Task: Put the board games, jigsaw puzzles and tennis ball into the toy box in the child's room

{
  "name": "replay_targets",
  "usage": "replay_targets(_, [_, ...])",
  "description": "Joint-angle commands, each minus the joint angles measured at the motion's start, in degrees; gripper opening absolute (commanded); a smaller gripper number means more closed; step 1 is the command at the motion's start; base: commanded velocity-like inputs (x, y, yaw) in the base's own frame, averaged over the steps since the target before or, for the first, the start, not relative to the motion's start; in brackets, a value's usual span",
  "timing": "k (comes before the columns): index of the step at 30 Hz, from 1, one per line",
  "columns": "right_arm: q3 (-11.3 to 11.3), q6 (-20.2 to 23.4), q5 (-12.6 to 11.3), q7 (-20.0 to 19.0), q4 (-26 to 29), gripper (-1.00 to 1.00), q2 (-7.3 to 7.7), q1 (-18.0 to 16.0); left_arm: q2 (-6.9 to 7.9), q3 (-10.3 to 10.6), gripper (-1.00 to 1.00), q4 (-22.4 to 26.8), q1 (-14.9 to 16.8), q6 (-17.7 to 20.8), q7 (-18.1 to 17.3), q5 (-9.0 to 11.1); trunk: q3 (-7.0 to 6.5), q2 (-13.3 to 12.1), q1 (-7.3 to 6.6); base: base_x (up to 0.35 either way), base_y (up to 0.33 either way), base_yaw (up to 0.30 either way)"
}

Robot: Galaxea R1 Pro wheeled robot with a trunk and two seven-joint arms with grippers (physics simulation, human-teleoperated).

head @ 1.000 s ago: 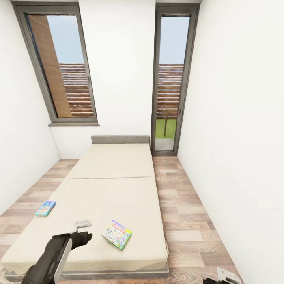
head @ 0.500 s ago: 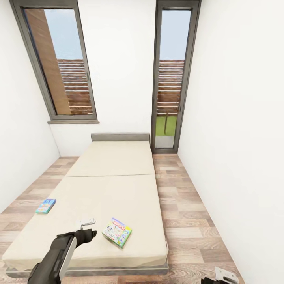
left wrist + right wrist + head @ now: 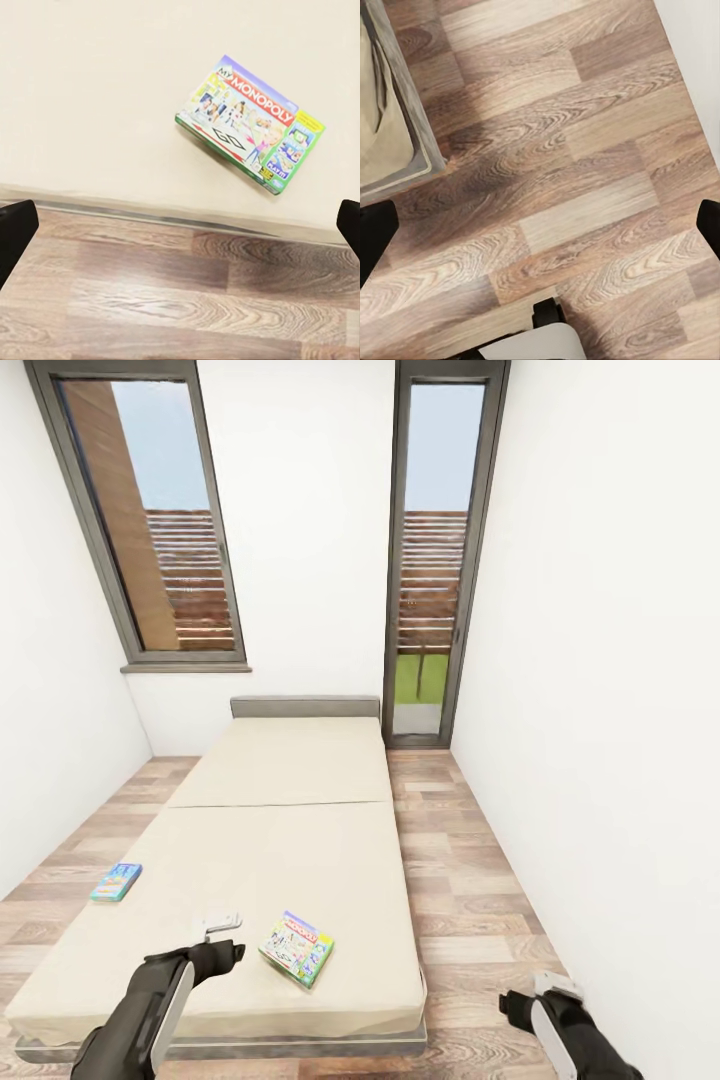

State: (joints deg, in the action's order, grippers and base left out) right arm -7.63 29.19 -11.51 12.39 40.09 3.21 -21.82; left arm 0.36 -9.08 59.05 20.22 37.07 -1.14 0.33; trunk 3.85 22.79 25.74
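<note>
A narrow white-walled room with a wood-plank floor (image 3: 470,880) holds a long beige bed (image 3: 280,830) running toward a window (image 3: 150,520) and a tall glass door (image 3: 435,550) at the far end. Two board games are in sight. The green-edged game (image 3: 297,951), printed "My Monopoly", lies flat and skewed on the bed near its foot edge. The blue game (image 3: 116,882) lies on the bed near its left edge, well apart from the first.

The left gripper (image 3: 215,925) hangs over the foot of the bed, just to the left of the green-edged game and not touching it. In the left wrist view its two dark fingertips (image 3: 15,236) sit at opposite edges of the picture, so the jaws stand wide open and hold nothing; the green-edged game (image 3: 251,124) lies ahead of them and off toward one finger, beyond the bed's edge, not between them.

The right gripper (image 3: 555,988) is low over bare floor to the right of the bed, near the wall. Its jaws are likewise spread wide and empty, with floor planks (image 3: 562,172) and a corner of the bed frame (image 3: 416,120) beneath.
</note>
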Motion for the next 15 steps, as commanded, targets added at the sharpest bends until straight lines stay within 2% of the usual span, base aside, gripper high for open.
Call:
replay_targets(1, [0.0,0.9,-0.6,0.7,0.9,1.0,-0.02,-0.2,-0.01,-0.1,1.0,0.0,0.1,0.2,-0.1,0.0,0.14,0.1,0.04,0.0,0.0,0.0])
replay_targets(7, [0.1,3.1,-0.2,5.8,4.5,1.0,-0.36,-0.7,-0.11,0.0,1.0,-0.1,0.1,-0.5,0.1,0.0,0.14,0.1,0.04,0.0,0.0,0.0])
replay_targets(10, [0.4,3.5,-0.1,9.7,5.2,1.0,-0.52,-0.8,-0.19,0.1,1.0,-0.1,0.1,-0.3,0.2,-0.1,0.14,0.1,0.04,0.0,0.0,0.0])
replay_targets(15, [0.5,3.9,-0.5,12.6,5.6,1.0,-0.6,-0.8,-0.22,0.1,1.0,-0.2,0.3,0.1,0.3,0.0,0.14,0.1,0.04,0.0,0.0,0.0])
